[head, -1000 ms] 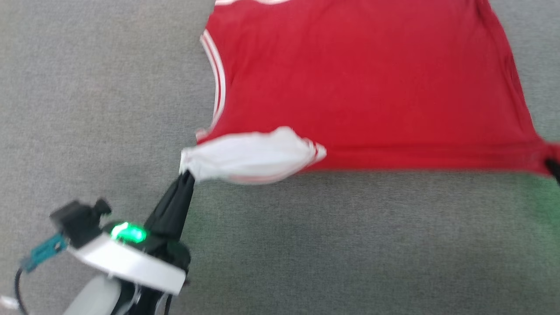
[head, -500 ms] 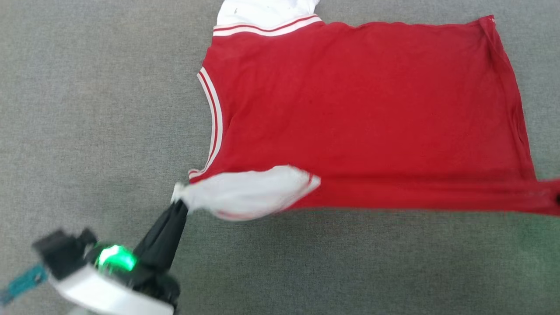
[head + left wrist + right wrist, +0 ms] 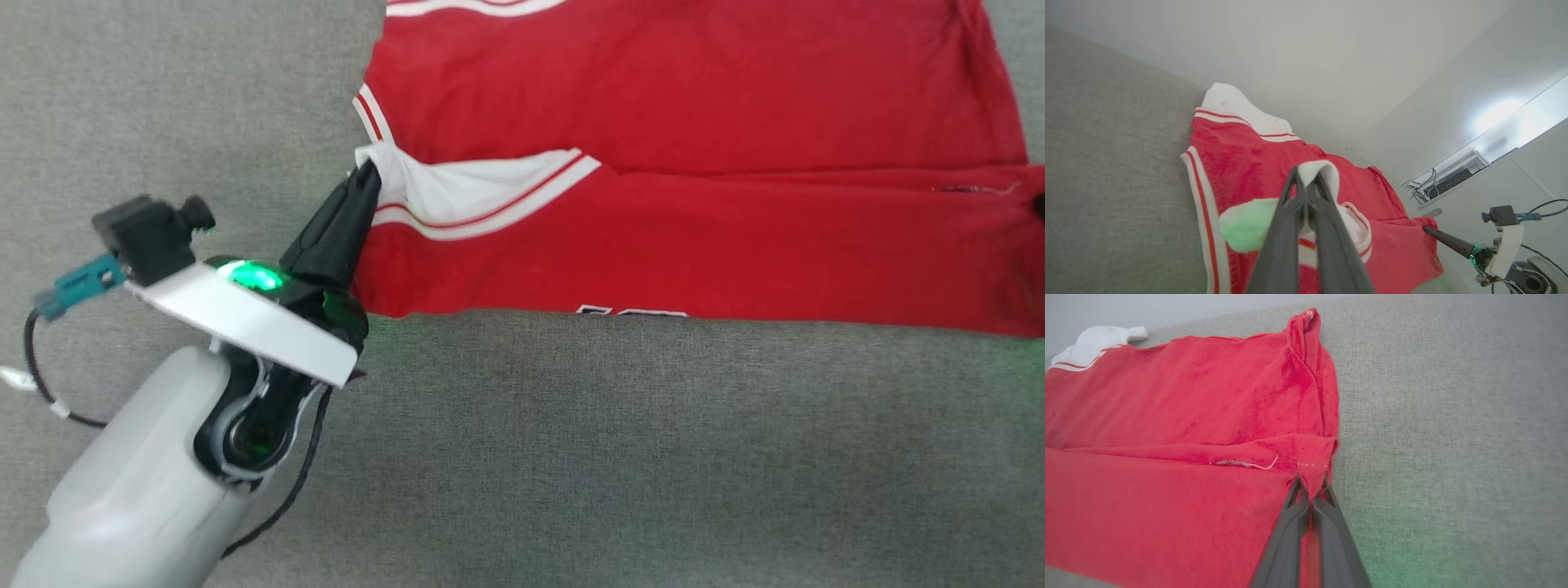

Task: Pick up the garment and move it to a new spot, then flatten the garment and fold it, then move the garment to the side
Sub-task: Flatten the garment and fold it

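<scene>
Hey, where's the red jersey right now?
In the head view the jersey spreads over the grey surface at upper centre and right; the left gripper pinches its white sleeve at its left end, the right gripper its red corner at the right.

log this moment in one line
left fingers: shut on garment sleeve | right fingers: shut on garment corner | fold: near edge over middle

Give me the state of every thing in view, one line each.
garment, lying on the grey surface, near edge lifted and doubled over onto itself, pinched at both ends.
left gripper, shut on the garment at its white sleeve.
right gripper, shut on the garment at its red hem corner.
</scene>
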{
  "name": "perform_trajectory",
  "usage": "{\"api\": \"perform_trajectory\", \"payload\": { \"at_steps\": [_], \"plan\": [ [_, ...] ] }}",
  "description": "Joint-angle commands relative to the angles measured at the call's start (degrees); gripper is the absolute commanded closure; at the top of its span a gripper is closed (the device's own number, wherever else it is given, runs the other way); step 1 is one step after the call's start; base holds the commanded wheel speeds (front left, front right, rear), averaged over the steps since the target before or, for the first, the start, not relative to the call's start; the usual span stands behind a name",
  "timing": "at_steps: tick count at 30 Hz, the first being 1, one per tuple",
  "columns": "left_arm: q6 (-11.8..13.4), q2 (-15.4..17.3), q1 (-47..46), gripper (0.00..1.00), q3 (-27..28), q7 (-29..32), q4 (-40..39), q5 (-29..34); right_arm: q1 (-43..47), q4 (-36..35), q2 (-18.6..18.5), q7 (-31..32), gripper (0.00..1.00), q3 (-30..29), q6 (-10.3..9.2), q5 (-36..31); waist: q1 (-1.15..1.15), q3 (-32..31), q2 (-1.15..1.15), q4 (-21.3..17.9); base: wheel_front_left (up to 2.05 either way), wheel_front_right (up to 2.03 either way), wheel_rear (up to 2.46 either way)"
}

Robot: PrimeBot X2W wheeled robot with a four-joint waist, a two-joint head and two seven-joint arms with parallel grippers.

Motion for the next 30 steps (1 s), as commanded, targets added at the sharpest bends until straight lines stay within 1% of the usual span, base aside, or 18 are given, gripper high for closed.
{"api": "perform_trajectory", "payload": {
  "at_steps": [1,4,7,8,9,10,11,12,14,15,17,20,22,26,30],
  "plan": [
    [0.17,-0.18,-2.23,1.00,-1.26,-0.22,2.66,-1.45,-2.06,2.27,-0.09,-0.67,1.00,1.24,-0.03,-0.37,0.00,1.42,0.00,-0.06,0.00,0.00,0.00],
    [0.17,-0.29,-5.22,1.00,-3.19,-0.53,7.13,-2.68,-4.25,5.60,-0.33,-1.87,1.00,3.33,-0.03,-0.45,0.00,2.27,0.00,-0.11,0.00,0.00,0.00],
    [0.17,-0.42,-7.34,1.00,-5.32,-0.72,10.99,-2.88,-5.41,7.98,-0.26,-3.48,1.00,5.54,-0.03,-0.11,0.00,2.52,0.00,-0.23,0.00,0.00,0.00],
    [0.17,0.00,-8.00,1.00,-6.14,-0.77,12.30,-2.15,-5.56,8.74,-0.27,-3.99,1.00,6.29,-0.03,0.05,0.00,2.45,0.00,-0.30,0.00,0.00,0.00],
    [0.17,0.26,-8.61,0.79,-7.02,-0.85,13.33,-1.48,-5.93,9.27,-0.27,-4.62,0.92,7.13,-0.03,0.13,0.00,2.26,0.00,-0.42,0.00,0.00,0.00],
    [0.17,0.41,-9.16,0.53,-7.75,-0.93,13.87,-1.14,-6.15,9.70,-0.34,-5.39,0.69,7.63,-0.03,0.28,0.00,1.96,0.00,-0.47,0.00,0.00,0.00],
    [0.17,1.01,-9.86,0.13,-8.39,-1.02,14.56,-0.21,-6.19,10.15,-0.52,-6.06,0.43,8.27,-0.03,0.44,0.00,1.52,0.00,-0.52,0.00,0.00,0.00],
    [0.17,1.73,-10.52,0.00,-9.24,-1.11,14.99,0.87,-6.19,10.66,-0.71,-6.60,0.00,8.80,-0.03,0.60,0.00,1.00,0.00,-0.55,0.00,0.00,0.00],
    [0.17,3.19,-11.81,0.00,-10.91,-1.19,15.12,2.02,-6.15,11.09,-0.93,-7.67,0.00,9.27,-0.03,1.18,0.00,-0.24,0.00,-0.56,0.00,0.00,0.00],
    [0.17,3.19,-11.81,0.00,-10.91,-1.19,15.12,2.02,-6.15,11.09,-0.93,-7.67,0.00,9.27,-0.03,1.18,0.00,-0.24,0.00,-0.56,0.00,0.00,0.00],
    [0.17,5.36,-13.13,0.00,-12.45,-1.11,14.82,3.77,-5.97,11.13,-1.42,-8.65,0.00,9.68,-0.03,1.53,0.00,-1.58,0.00,-0.56,0.00,0.00,0.00],
    [0.17,8.71,-15.36,0.00,-14.59,1.28,14.01,5.43,-5.12,11.00,-1.73,-9.81,0.00,9.71,-0.03,2.07,0.00,-3.58,0.00,-0.25,0.00,0.00,0.00],
    [0.21,10.51,-16.58,0.00,-16.05,5.07,13.06,6.22,-4.66,10.63,-1.80,-10.31,0.00,9.67,-0.03,2.26,0.00,-4.78,0.00,-0.13,0.00,0.00,0.00],
    [3.15,13.84,-18.10,0.00,-19.21,15.09,9.56,7.51,-3.73,10.55,-1.29,-10.75,0.00,9.97,-0.03,2.56,0.00,-6.54,0.00,-0.31,0.00,0.00,0.00],
    [6.66,16.66,-15.90,0.00,-22.67,28.30,5.08,3.16,-3.03,10.39,-0.59,-11.14,0.00,10.53,-0.03,2.48,0.00,-7.21,0.00,-1.14,0.00,0.00,0.00]
  ]
}}
